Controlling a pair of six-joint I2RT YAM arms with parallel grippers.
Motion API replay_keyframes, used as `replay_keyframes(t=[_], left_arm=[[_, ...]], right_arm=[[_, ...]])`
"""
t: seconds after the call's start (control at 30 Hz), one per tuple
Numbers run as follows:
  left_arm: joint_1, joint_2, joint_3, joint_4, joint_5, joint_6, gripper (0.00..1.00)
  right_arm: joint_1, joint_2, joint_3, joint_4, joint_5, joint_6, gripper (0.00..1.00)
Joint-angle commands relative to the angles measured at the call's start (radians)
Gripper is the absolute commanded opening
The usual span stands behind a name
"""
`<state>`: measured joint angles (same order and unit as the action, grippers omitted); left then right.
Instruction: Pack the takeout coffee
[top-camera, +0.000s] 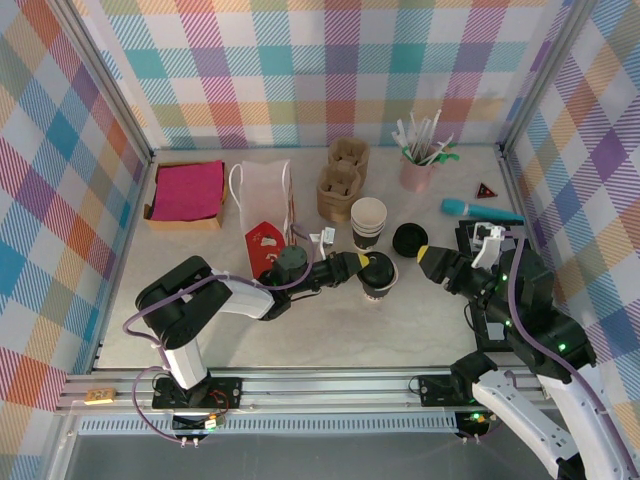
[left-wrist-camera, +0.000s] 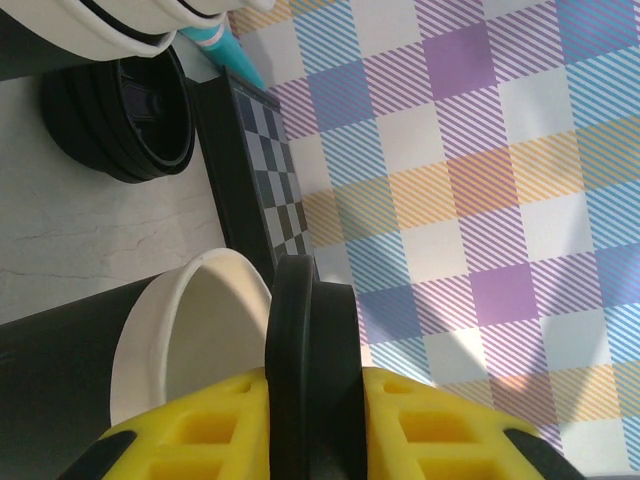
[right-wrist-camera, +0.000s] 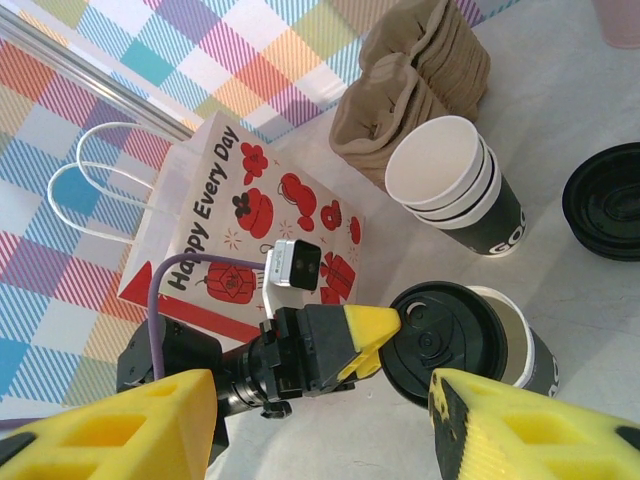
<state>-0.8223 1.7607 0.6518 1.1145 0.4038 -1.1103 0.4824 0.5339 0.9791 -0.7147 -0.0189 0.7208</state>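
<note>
Plaid-walled booth, pale table (top-camera: 300, 335): left gripper (top-camera: 365, 268) pinches the black lid (top-camera: 380, 271) half-seated on the takeout coffee cup (top-camera: 380, 291) mid-table, right gripper (top-camera: 430, 258) hangs open and empty, so lidding's unfinished and the paper gift bag (top-camera: 262, 190) stands upright, nothing packed

Left gripper (right-wrist-camera: 383, 328) pinching black lid (right-wrist-camera: 440, 340) over paper cup (right-wrist-camera: 525, 355), gift bag (right-wrist-camera: 250, 225)

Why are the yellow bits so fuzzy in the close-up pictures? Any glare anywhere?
Right wrist view: the right gripper sits too near the lens and blurs; print on the paper bag is sharp. Left wrist view: the left gripper, clamping the black lid, is slightly soft likewise. Top view: even light, faint shadows, no glare on the table.
</note>
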Motion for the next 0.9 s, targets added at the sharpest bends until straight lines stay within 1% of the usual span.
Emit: replay_keyframes(t=[0.0,0.23,0.6,0.87], left_arm=[[-0.005,-0.012,0.021,0.037,0.017,0.016,0.26],[-0.006,-0.025,0.027,-0.019,0.015,0.050,0.28],[-0.015,-0.066,0.045,-0.136,-0.003,0.118,0.29],[-0.015,-0.072,0.045,-0.153,-0.010,0.129,0.30]], right_arm=[[-0.008,0.001,-0.013,0.037,-0.013,0.003,0.59],[-0.009,0.003,-0.013,0.036,-0.009,0.000,0.59],[-0.008,-0.001,-0.022,0.051,-0.014,0.006,0.59],[-0.008,-0.007,-0.020,0.054,-0.018,0.008,0.59]])
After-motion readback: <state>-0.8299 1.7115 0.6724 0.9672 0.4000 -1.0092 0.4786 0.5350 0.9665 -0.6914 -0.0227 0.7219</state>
